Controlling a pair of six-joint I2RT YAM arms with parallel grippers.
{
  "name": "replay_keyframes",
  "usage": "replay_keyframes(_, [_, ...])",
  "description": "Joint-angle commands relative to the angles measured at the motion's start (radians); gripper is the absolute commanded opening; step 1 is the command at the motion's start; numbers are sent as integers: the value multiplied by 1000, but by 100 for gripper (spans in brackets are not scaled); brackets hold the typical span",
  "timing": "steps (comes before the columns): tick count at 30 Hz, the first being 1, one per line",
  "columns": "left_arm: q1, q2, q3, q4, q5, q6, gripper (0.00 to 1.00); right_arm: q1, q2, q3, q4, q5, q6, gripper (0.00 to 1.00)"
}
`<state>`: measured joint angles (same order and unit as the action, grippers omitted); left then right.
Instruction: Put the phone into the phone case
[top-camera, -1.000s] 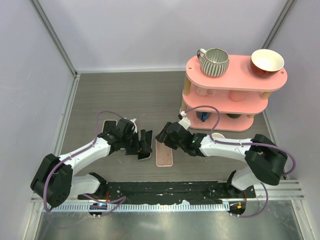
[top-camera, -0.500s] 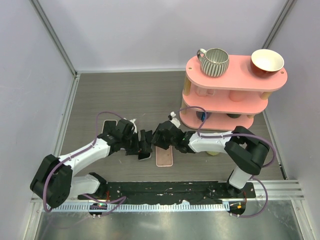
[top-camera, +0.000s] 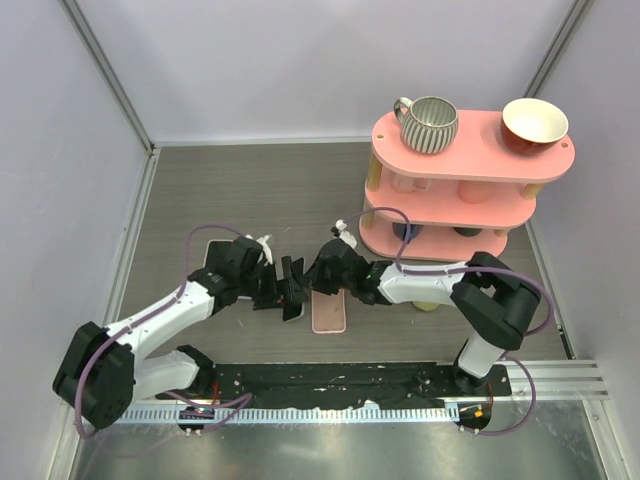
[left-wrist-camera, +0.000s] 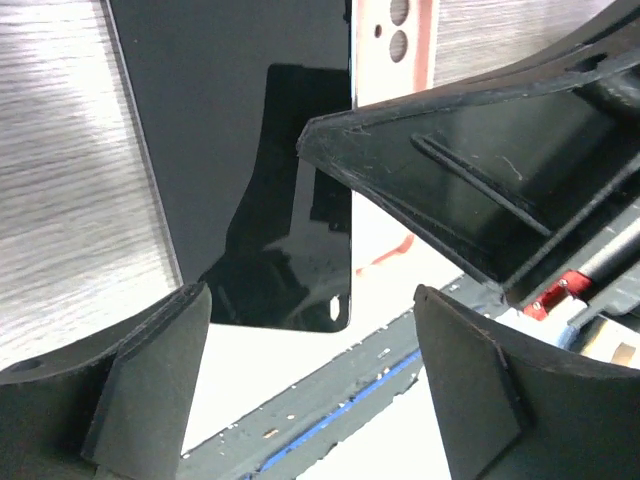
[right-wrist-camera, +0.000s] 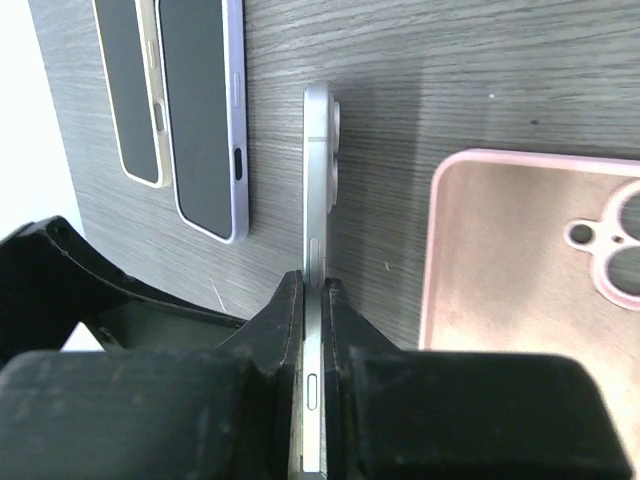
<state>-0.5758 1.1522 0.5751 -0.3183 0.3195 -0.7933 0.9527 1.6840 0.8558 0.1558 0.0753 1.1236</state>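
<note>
The phone (right-wrist-camera: 318, 180) is held up above the table, its silver side frame up, and my right gripper (right-wrist-camera: 317, 295) is shut on it across its thickness. Its black screen (left-wrist-camera: 240, 150) faces the left wrist camera. My left gripper (left-wrist-camera: 310, 385) is open, its fingers (left-wrist-camera: 140, 390) wide apart on the near side of the phone and not touching it. The pink phone case (right-wrist-camera: 540, 270) lies flat and open side up, just right of the phone. From above, the phone (top-camera: 292, 311) sits between the left gripper (top-camera: 285, 287) and right gripper (top-camera: 318, 282), beside the case (top-camera: 328, 313).
Two other phones, one purple (right-wrist-camera: 200, 110) and one gold-edged (right-wrist-camera: 130, 90), lie flat under and just beside the left gripper. A pink tiered shelf (top-camera: 470, 190) with a striped mug (top-camera: 430, 122) and a bowl (top-camera: 534, 122) stands at back right.
The right gripper swung left to the raised phone and closed on it. The left gripper's jaws spread wider and stand off the phone.
</note>
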Motion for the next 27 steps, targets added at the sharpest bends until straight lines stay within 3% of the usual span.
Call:
replay_keyframes(1, [-2, -83, 45, 27, 96, -29, 89, -28, -168, -23, 5, -16, -108, 1])
replay_keyframes(6, [-2, -143, 89, -56, 73, -11, 94, -58, -320, -98, -39, -49, -150, 1])
replay_keyframes(13, [-2, -97, 100, -105, -19, 16, 84, -71, -478, -170, -177, -34, -208, 1])
replay_keyframes(23, [-2, 72, 83, 93, 47, -46, 73, -88, -402, -173, -185, -39, -268, 1])
replay_keyframes(27, [-2, 129, 75, 131, 44, -44, 68, -97, -366, -208, -105, -61, -249, 1])
